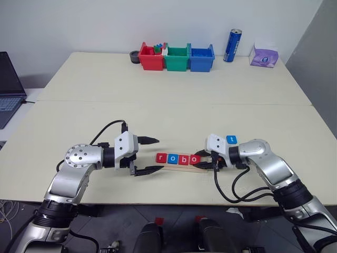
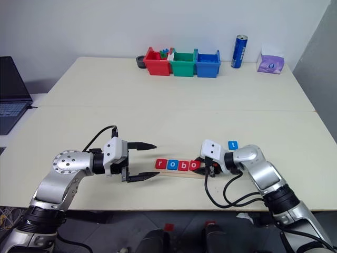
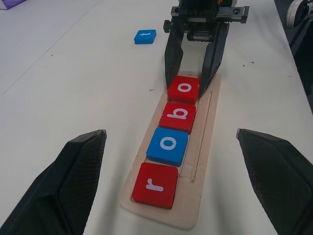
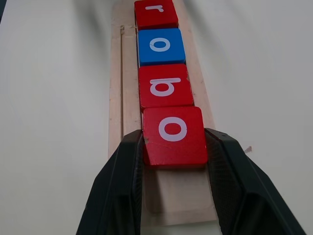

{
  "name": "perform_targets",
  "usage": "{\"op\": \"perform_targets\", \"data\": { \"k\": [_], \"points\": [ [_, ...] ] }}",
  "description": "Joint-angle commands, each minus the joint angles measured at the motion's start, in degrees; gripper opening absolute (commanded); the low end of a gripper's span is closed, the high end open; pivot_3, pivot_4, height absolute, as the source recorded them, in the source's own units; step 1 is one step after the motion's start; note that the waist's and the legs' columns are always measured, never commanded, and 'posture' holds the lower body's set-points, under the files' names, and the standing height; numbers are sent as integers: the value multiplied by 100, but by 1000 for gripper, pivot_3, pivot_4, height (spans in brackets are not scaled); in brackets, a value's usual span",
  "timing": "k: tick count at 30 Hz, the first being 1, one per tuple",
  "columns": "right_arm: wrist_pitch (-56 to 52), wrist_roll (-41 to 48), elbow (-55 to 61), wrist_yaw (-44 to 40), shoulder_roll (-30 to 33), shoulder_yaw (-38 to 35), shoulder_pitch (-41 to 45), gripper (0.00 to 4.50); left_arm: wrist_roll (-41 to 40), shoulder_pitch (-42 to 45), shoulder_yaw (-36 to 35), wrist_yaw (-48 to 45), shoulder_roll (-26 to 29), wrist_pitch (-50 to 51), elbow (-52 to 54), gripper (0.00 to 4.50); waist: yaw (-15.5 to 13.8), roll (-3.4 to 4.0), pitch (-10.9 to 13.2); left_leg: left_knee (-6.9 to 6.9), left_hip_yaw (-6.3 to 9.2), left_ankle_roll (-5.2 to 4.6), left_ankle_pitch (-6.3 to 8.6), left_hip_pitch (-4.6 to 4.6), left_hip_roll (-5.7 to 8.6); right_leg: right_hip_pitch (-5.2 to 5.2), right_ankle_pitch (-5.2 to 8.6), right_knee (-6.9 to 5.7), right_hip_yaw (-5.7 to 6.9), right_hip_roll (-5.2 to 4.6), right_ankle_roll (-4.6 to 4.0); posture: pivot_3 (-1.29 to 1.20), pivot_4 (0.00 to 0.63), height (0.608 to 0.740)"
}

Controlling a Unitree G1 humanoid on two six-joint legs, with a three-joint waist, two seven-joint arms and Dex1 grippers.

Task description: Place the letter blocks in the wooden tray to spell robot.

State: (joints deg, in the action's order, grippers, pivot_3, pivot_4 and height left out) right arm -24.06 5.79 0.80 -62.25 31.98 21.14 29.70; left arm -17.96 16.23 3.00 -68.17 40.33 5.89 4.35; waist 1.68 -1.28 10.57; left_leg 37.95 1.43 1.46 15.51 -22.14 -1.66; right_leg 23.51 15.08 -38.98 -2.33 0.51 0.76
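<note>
The wooden tray (image 1: 181,167) lies near the table's front edge between my two grippers. Four letter blocks sit in a row on it: red r (image 3: 155,184), blue o (image 3: 167,145), red b (image 3: 177,116) and red o (image 4: 173,135). My right gripper (image 4: 173,143) is at the tray's right end, shut on that last red o, with one finger against each side. The blue t block (image 1: 231,139) lies flat on the table just behind my right wrist. My left gripper (image 1: 155,155) is open just off the tray's left end, pointing along it with nothing in it.
Red (image 1: 151,58), green (image 1: 176,58) and blue (image 1: 201,59) bins stand in a row at the table's far edge, with a blue can (image 1: 232,46) and a purple tissue pack (image 1: 263,55) to their right. A laptop (image 1: 8,89) sits off the left side.
</note>
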Motion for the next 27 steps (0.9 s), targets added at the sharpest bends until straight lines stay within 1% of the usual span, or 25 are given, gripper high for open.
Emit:
{"op": "perform_targets", "data": {
  "k": [1,4,7,8,13,17,20,23,25,27],
  "points": [
    [117,36,30,-80,-1,-77,146,2188,-89,47,-55,20,3,-30,210,4500,0,0,0,0,0,0,0,0,0,0,0,0,0,0,0,0,150,740],
    [89,59,19,-91,-13,-95,180,3114,-80,62,-42,24,-9,-35,198,4500,-1,0,0,0,-1,0,0,0,0,0,-2,0,0,0,-3,0,150,740],
    [62,94,33,-124,-6,-109,186,4219,-69,81,-28,25,-24,-42,180,4500,-1,0,0,0,0,0,0,0,0,0,-4,0,0,0,-6,0,150,740],
    [51,103,38,-132,-4,-118,187,4462,-65,90,-23,25,-29,-45,172,4500,-1,0,0,0,0,0,0,0,0,0,-4,0,1,0,-6,0,150,740],
    [-61,172,4,-114,-28,-235,243,4462,-51,135,-7,29,-59,-51,141,4500,-1,0,0,0,-1,0,0,0,0,0,-4,0,1,0,-6,0,150,740],
    [-443,524,-56,-96,-124,-573,421,4462,-43,132,-7,25,-79,-67,139,4500,0,0,0,0,0,0,0,0,0,0,-5,-1,1,0,-8,0,150,740],
    [-493,589,-180,8,-190,-720,518,4462,-33,140,-7,23,-87,-77,126,4500,0,0,0,0,1,0,0,0,0,0,-5,-1,1,0,-9,0,150,740],
    [-302,519,-389,135,-263,-778,554,3930,-20,147,-6,27,-92,-94,113,4500,0,0,0,0,1,0,0,0,0,0,-5,0,1,0,-9,0,150,740],
    [-91,410,-508,189,-289,-730,515,3295,-18,143,-14,30,-90,-99,115,4500,1,0,0,0,0,0,0,0,0,0,-5,0,0,0,-9,0,150,740],
    [137,290,-587,221,-293,-641,448,2537,-4,132,-24,40,-81,-109,113,4500,2,0,0,-1,-2,0,0,0,0,0,-5,0,0,0,-9,0,150,740]
  ]
}}
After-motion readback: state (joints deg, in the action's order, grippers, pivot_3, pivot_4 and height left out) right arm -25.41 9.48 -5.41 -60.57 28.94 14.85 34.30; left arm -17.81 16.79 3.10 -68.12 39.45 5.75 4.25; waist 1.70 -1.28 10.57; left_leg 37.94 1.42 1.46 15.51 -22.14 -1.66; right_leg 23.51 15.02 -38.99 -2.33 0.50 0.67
